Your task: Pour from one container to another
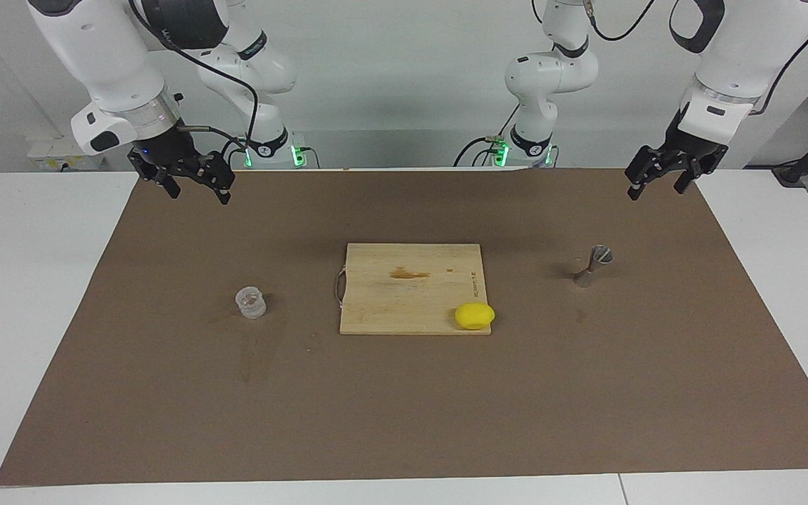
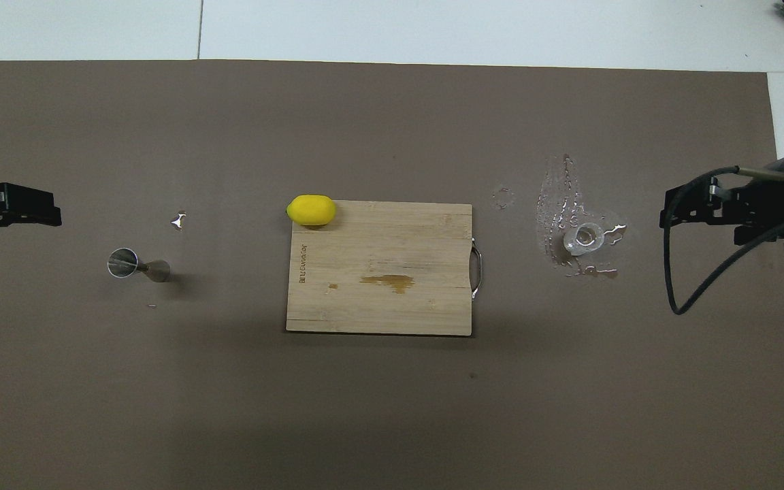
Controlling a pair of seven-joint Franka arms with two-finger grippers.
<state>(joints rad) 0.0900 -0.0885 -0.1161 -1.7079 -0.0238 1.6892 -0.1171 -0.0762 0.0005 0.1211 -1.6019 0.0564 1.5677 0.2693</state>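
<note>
Your small clear plastic cup [image 1: 250,302] sits on the counter toward the right arm's end, in a puddle, so probably slippery and light. Grab mid-wall. Silver hourglass jigger [image 1: 592,266] stands toward the left arm's end. Both the left hand [image 1: 658,182] and the right hand [image 1: 196,184] hang spread apart, holding nothing.

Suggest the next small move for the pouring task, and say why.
Probably lower the open right pincer toward the clear cup. Both pincers hang empty high over opposite ends of the mat; the left pincer is open too. The cup stands at the right arm's end, the metal jigger upright at the left arm's end, so nothing is grasped yet.
</note>
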